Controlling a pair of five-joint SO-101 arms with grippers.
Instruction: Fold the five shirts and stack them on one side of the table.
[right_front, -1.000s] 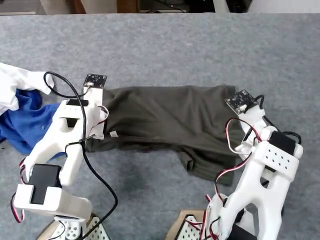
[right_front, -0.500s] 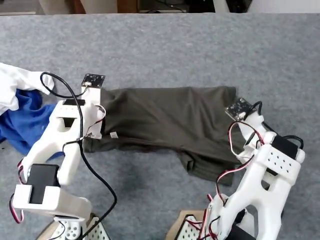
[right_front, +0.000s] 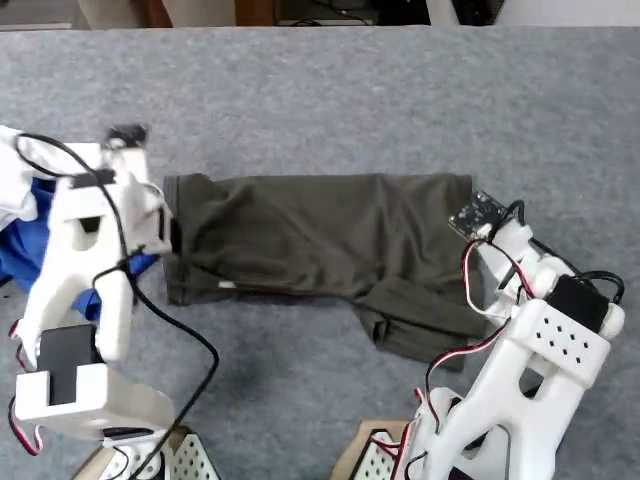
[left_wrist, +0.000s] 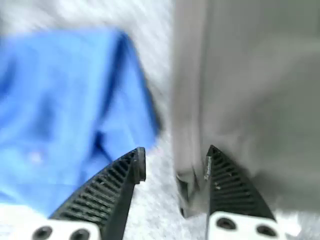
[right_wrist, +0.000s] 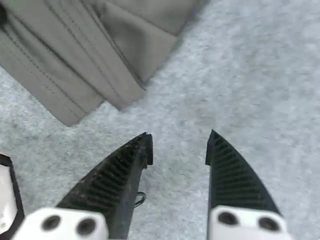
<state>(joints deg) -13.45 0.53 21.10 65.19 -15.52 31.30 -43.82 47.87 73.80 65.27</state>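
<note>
Left hand (left_wrist: 176, 150) hangs with jaws apart over one short edge of the folded olive-green cotton shirt (right_front: 320, 235), with a crumpled blue shirt (left_wrist: 60, 100) just beside it. The olive shirt lies flat, its long axis running from that hand to my right hand (right_wrist: 177, 137), which is part open above the grey felt table (right_wrist: 260, 75) beside the shirt's corner.

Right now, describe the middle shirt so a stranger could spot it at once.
On the grey table, the olive shirt lies flat across the middle, partly folded. Its neighbours, a blue shirt and a white shirt, sit crumpled at one edge; it alone is dark and spread out.
</note>
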